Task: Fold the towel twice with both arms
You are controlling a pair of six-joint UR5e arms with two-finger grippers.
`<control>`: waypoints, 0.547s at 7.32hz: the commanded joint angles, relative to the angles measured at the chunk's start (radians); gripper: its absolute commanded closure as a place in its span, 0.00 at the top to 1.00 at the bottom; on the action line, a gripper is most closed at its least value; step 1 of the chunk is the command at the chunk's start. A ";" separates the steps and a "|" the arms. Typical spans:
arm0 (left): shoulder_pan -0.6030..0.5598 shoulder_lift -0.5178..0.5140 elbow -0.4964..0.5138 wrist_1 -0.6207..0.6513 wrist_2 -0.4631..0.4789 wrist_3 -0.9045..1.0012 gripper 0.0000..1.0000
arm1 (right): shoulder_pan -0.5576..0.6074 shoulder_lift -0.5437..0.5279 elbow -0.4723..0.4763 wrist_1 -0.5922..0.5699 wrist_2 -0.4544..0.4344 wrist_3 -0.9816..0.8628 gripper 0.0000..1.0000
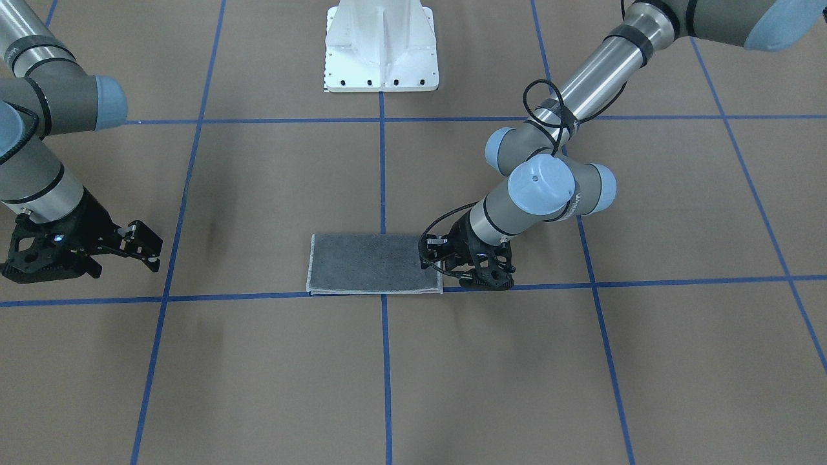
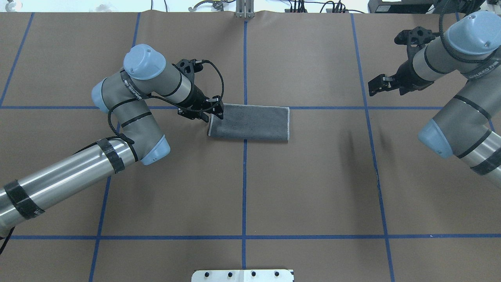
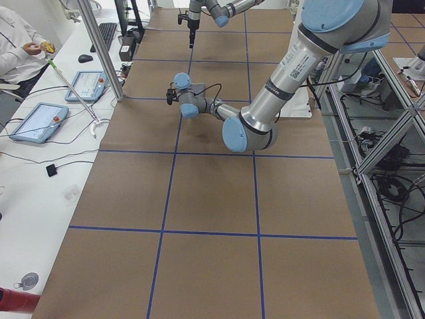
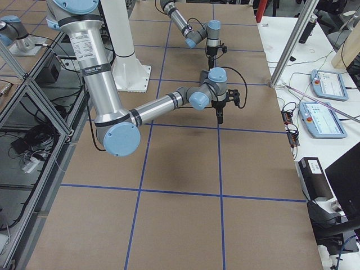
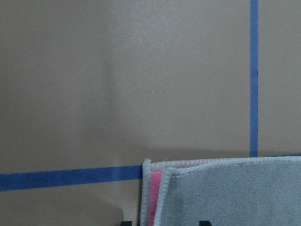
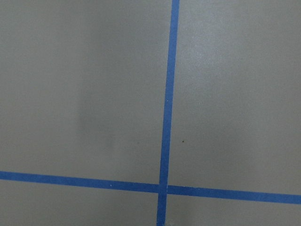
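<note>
The towel (image 2: 250, 123) lies flat near the table's middle, folded into a long rectangle with its dark grey face up (image 1: 371, 261). In the left wrist view a strip of the pink face (image 5: 155, 197) shows at its corner, under the light grey edging. My left gripper (image 2: 214, 114) is low at one short end of the towel (image 1: 444, 270). It is open, and its two fingertips stand apart on either side of that corner. My right gripper (image 2: 375, 85) hangs open and empty above bare table, far from the towel (image 1: 150, 248).
The white bolted pedestal (image 1: 381, 48) stands at the robot's side of the table. Blue tape lines (image 6: 168, 117) grid the brown surface. A side bench with tablets (image 3: 36, 123) and a seated person (image 3: 16, 46) runs along the far edge.
</note>
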 commanded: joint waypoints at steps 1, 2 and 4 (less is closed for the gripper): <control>0.003 -0.001 0.000 0.000 0.000 0.000 0.56 | 0.000 -0.001 0.000 0.000 0.000 0.000 0.98; 0.005 0.001 0.000 0.000 0.000 0.000 0.52 | 0.000 -0.001 0.000 0.000 0.000 0.000 0.98; 0.005 0.001 0.000 0.002 0.000 -0.026 0.39 | 0.000 0.000 0.000 0.000 0.002 0.000 0.98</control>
